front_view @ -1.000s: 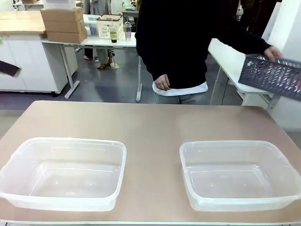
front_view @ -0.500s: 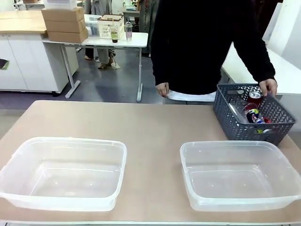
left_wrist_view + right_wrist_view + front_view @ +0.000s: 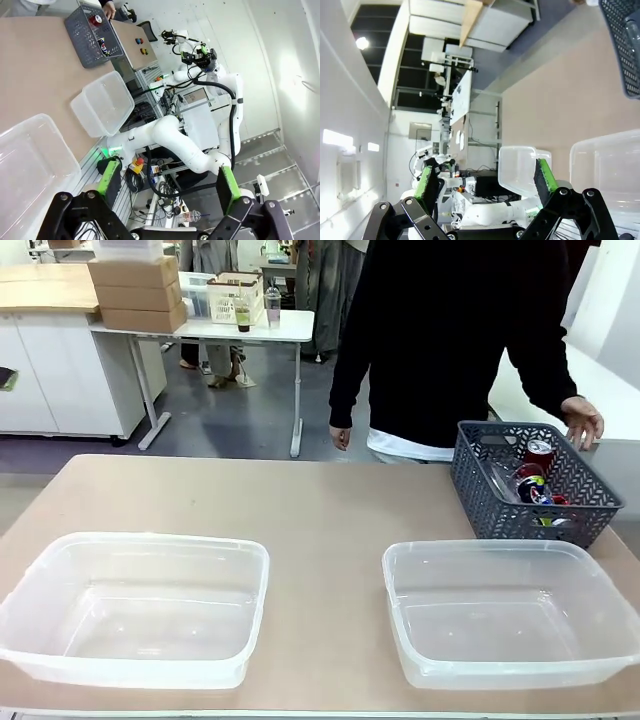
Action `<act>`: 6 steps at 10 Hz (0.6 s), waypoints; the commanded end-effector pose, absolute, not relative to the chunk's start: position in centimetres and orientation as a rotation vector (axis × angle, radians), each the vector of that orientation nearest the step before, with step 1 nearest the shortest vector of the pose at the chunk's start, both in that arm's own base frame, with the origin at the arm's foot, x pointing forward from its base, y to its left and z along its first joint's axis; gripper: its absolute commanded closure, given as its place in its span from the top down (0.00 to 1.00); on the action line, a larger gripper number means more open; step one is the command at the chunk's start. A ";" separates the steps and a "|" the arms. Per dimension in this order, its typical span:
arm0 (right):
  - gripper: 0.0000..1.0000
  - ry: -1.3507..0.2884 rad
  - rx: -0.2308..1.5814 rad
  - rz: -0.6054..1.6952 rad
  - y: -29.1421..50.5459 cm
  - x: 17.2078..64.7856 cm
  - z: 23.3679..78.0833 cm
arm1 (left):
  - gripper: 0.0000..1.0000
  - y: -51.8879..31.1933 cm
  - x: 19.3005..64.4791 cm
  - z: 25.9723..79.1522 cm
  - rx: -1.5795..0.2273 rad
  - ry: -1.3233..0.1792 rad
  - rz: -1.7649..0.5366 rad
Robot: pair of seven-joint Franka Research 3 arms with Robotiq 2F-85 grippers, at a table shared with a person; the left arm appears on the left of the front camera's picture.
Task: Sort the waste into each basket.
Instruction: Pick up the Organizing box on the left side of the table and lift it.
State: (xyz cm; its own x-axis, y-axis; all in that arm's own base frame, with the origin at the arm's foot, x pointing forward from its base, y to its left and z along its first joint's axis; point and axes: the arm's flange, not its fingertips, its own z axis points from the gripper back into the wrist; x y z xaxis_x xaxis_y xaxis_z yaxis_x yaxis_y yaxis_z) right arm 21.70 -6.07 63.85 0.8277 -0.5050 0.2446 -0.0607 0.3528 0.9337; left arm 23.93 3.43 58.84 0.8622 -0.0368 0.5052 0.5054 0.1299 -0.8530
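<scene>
Front view: two clear plastic tubs sit on the near half of the bench (image 3: 320, 500), the left tub (image 3: 150, 539) and the right tub (image 3: 480, 545) well apart, and one dark grey lattice basket (image 3: 520, 518) stands just beyond the right tub. That basket holds the waste, at least one red can, one dark blue printed can and one clear bottle (image 3: 499, 480), its wall blocking an exact count, with a person's hand (image 3: 583, 422) at its far rim. In the wrist views the left gripper (image 3: 167, 176) and the right gripper (image 3: 485, 179) are each spread wide, holding nothing.

Bright, even light (fisheye wrist views)
</scene>
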 end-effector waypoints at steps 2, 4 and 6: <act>1.00 -0.555 1.190 -0.307 -6.1 21.7 63.9 | 1.00 3.4 23.9 58.8 -1.394 -0.408 -0.410; 1.00 -0.399 1.097 -0.176 0.5 23.8 64.7 | 1.00 1.7 22.8 60.7 -1.099 -0.263 -0.468; 1.00 -0.287 0.919 -0.111 7.0 25.1 64.4 | 1.00 2.8 20.8 61.7 -0.898 -0.228 -0.411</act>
State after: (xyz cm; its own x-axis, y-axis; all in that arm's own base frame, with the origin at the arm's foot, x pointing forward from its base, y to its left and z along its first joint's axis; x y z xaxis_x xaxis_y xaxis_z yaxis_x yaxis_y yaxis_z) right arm 23.84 5.17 63.02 0.9411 -0.2650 0.2099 -0.0364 0.5377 0.8424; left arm 22.06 1.83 61.01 0.8847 -0.2230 0.4094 0.4655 0.4691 -0.7505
